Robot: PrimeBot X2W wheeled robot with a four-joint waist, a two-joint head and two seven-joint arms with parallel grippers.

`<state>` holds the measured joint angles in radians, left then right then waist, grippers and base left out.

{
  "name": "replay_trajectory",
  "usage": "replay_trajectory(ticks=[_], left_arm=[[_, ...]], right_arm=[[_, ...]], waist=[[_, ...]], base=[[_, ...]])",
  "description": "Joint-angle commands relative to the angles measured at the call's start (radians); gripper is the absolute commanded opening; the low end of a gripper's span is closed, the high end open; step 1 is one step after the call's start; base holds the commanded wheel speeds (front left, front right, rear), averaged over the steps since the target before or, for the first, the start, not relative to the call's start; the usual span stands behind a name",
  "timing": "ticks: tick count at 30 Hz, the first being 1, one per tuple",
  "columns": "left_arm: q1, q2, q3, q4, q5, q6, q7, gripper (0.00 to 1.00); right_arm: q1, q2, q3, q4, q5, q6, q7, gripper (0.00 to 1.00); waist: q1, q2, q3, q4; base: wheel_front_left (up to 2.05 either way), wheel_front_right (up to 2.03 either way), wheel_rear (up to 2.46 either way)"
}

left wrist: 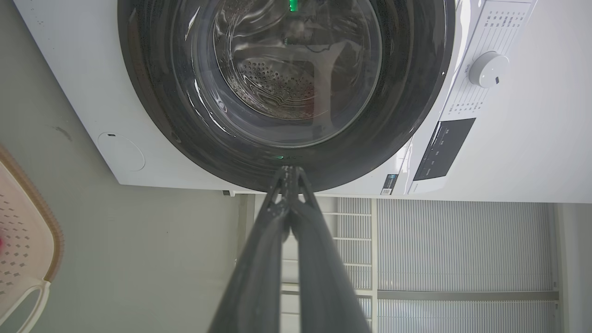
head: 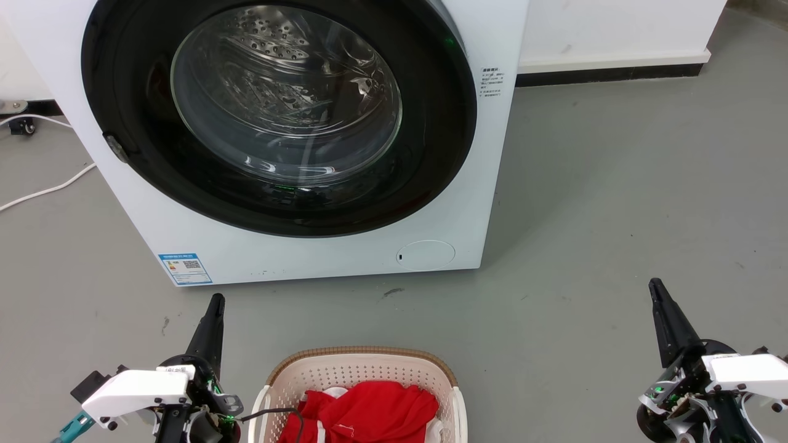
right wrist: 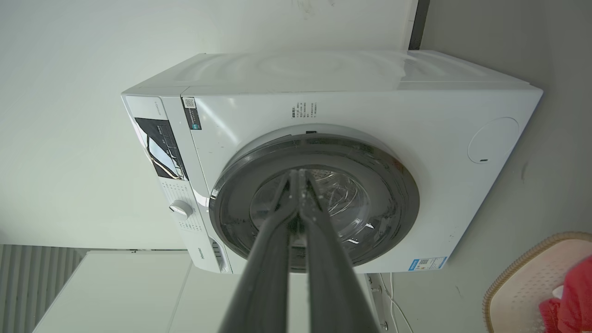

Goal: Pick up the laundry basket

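Observation:
The laundry basket (head: 363, 369), cream with a brown woven-look rim and white side handles, sits on the grey floor at the bottom centre of the head view, with red clothing (head: 369, 411) inside. Its edge also shows in the left wrist view as the laundry basket (left wrist: 21, 231) and in the right wrist view as the laundry basket (right wrist: 532, 282). My left gripper (head: 215, 303) stands just left of the basket, fingers pressed together and empty; the left gripper (left wrist: 289, 172) points at the washer door. My right gripper (head: 655, 288) is far to the basket's right, shut and empty, and the right gripper (right wrist: 297, 175) also faces the washer.
A white front-loading washing machine (head: 184, 234) with a dark round door (head: 280, 117) stands directly behind the basket. A white cable (head: 43, 191) lies on the floor at the left. Open grey floor (head: 615, 215) stretches to the right, bounded by a white wall with dark skirting (head: 609, 75).

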<state>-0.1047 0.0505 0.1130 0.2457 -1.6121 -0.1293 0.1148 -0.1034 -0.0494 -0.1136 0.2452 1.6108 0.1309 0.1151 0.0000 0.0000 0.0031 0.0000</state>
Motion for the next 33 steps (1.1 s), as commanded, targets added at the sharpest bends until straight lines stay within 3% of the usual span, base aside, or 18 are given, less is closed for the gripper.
replay_trajectory(ticks=[1, 26, 27, 33], left_arm=[[-0.008, -0.001, 0.002, 0.0, -0.002, -0.004, 0.002, 0.0], [-0.008, -0.001, 0.002, 0.0, -0.002, -0.004, 0.002, 0.0], [0.004, -0.001, -0.001, 0.007, 0.0, 0.0, -0.001, 1.0], [0.017, -0.003, -0.011, 0.007, 0.02, 0.0, -0.024, 1.0]], right_arm=[[-0.011, -0.002, -0.001, 0.001, 0.004, 0.0, 0.001, 0.0], [-0.011, -0.002, -0.001, 0.001, 0.004, 0.0, 0.001, 0.0], [0.004, 0.0, 0.001, 0.006, 0.0, 0.0, -0.001, 1.0], [0.021, 0.001, 0.001, 0.013, -0.023, 0.0, -0.024, 1.0]], waist=[[0.0, 0.0, 0.0, 0.0], [0.0, 0.0, 0.0, 0.0], [0.0, 0.0, 0.0, 0.0], [0.0001, 0.0, 0.001, 0.0]], base=[[0.0, 0.0, 0.0], [0.0, 0.0, 0.0], [0.0, 0.0, 0.0], [0.0, 0.0, 0.0]])
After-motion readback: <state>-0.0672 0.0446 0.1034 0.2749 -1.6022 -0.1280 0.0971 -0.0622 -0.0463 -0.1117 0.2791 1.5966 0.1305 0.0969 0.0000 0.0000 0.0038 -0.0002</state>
